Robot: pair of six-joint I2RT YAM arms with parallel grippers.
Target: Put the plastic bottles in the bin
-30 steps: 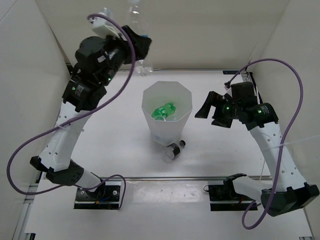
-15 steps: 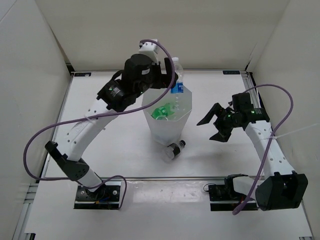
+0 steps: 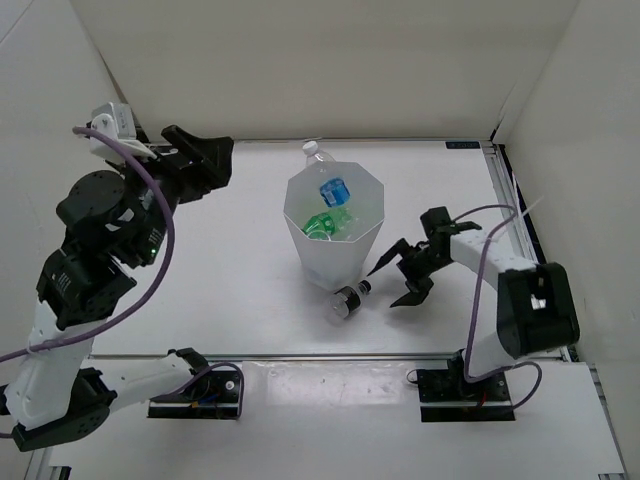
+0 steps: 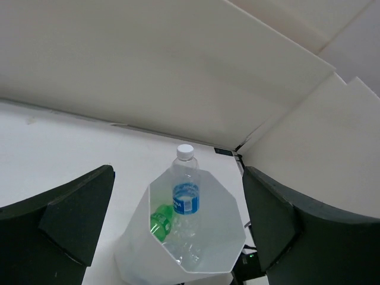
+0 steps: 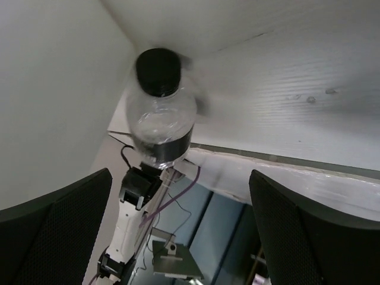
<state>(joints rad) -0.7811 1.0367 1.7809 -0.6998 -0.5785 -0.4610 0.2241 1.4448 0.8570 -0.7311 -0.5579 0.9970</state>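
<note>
Bottle (image 3: 348,300) lying at the foot of the bin (image 3: 318,270) points its cap at the open right gripper (image 3: 386,286) just beside it; the open left gripper (image 3: 226,163) hangs well apart.

Bin (image 3: 325,262): we find it mid-counter (image 3: 230,290), between the two arms.
Inside the bin: an upright bottle (image 3: 333,189) leans on the far wall, neck above the rim; a sunken bottle (image 3: 324,223) lies lower, nearer us.
Lying bottle (image 3: 349,299): on the counter, just beside the bin's near foot.
Right claw (image 3: 384,288): just right of the lying bottle, spread toward its cap.
Left claw (image 3: 224,163): raised, well left of the bin.
</note>
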